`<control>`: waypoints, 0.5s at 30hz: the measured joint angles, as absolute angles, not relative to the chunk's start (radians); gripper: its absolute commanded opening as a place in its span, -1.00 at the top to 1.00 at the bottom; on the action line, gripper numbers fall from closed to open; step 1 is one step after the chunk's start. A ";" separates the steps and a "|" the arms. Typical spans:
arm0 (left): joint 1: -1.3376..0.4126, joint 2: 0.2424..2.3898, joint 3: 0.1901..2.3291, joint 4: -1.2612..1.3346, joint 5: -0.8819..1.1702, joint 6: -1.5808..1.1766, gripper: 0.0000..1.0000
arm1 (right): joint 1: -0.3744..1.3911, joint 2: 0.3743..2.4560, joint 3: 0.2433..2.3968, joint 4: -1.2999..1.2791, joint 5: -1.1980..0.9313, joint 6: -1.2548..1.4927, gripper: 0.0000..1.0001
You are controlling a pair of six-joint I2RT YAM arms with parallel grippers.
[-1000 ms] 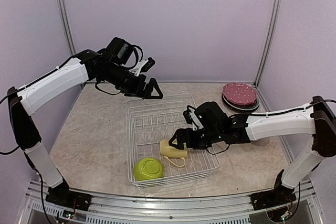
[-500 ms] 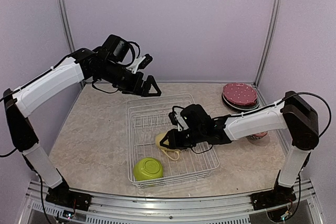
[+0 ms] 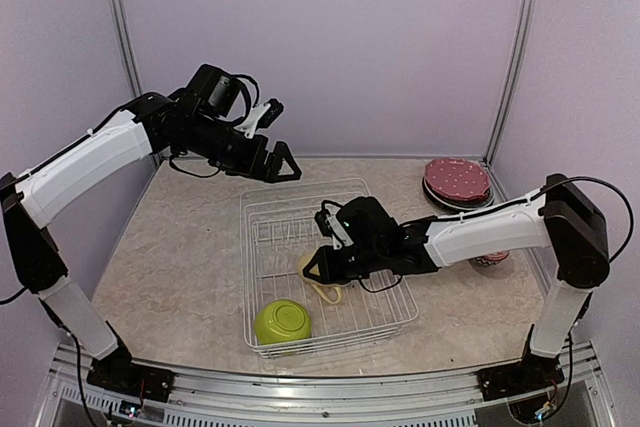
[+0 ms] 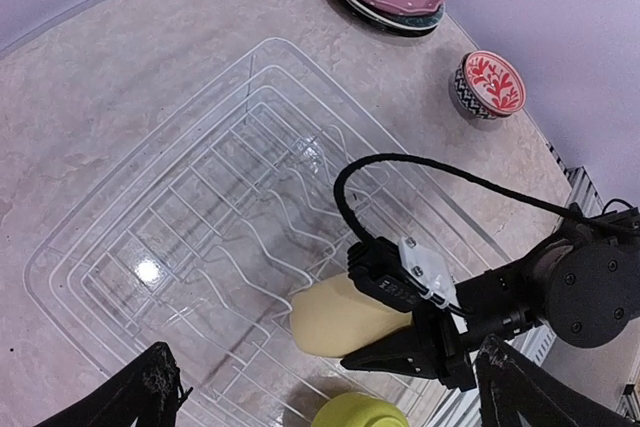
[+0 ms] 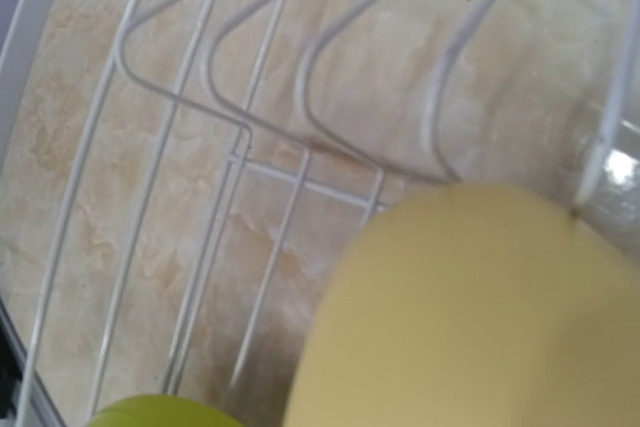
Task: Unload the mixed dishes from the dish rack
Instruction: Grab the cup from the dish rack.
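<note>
Yellow mug (image 4: 338, 319) in right tool (image 3: 318, 268), apparently gripped, handle (image 3: 326, 293) only overhead

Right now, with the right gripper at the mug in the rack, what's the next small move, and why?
Probably a short lift straight up. The right gripper looks closed on the pale yellow mug, which lies on its side on the dish rack wires, with upright prongs beside it and the lime green bowl nearby. Rising vertically should clear both.
</note>
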State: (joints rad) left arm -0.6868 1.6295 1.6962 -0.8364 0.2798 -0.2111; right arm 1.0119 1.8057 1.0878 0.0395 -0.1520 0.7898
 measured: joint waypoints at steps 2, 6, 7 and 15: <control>-0.687 1.626 1.690 -0.833 0.265 -0.210 -0.98 | 1.015 1.800 1.091 0.023 -0.142 0.782 1.00; -0.687 1.617 1.681 -0.823 0.236 -0.208 -0.98 | 1.022 1.795 1.125 -0.059 -0.112 0.765 1.00; -0.687 1.615 1.679 -0.819 0.230 -0.208 -0.98 | 1.026 1.795 1.138 -0.089 -0.098 0.759 1.00; -0.687 1.584 1.655 -0.798 0.177 -0.206 -0.98 | 1.065 1.766 1.229 -0.258 0.013 0.717 1.00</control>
